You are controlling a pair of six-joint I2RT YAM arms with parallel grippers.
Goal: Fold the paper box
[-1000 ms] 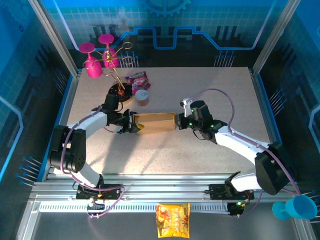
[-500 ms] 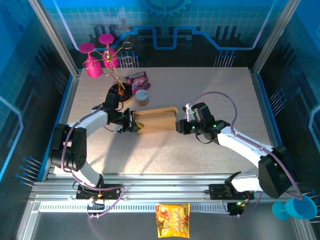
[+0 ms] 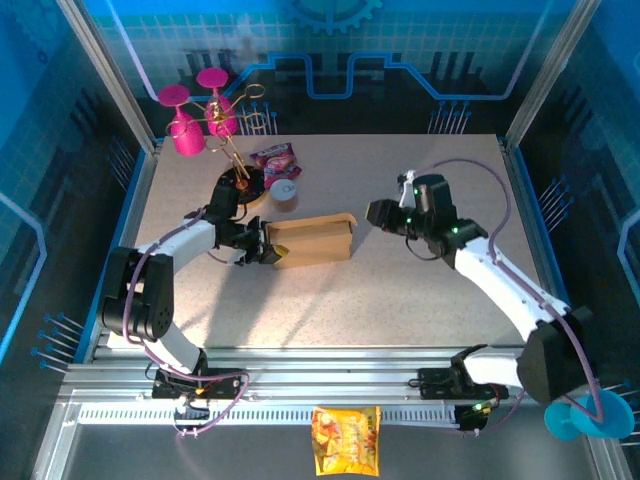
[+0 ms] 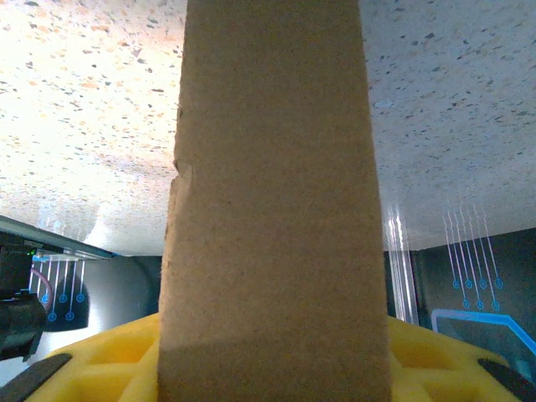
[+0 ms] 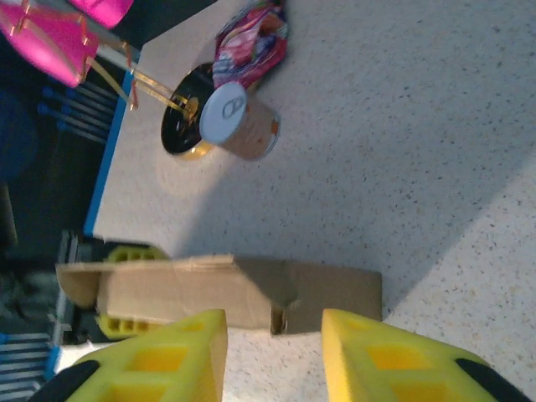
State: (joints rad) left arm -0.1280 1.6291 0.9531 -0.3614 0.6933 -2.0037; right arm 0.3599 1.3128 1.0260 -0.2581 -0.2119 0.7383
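On the table [image 3: 430,300], left gripper [image 3: 271,250] grips paper box [image 3: 314,241] — right gripper [image 3: 373,212] apart.

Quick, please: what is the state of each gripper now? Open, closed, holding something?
Left gripper: closed on the left end of the box.
Right gripper: open, holding nothing, apart from the box.

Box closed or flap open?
Not closed. The box is a shallow folded shape, but a flap at its right end tilts up off the top; the left gripper grips the other end.
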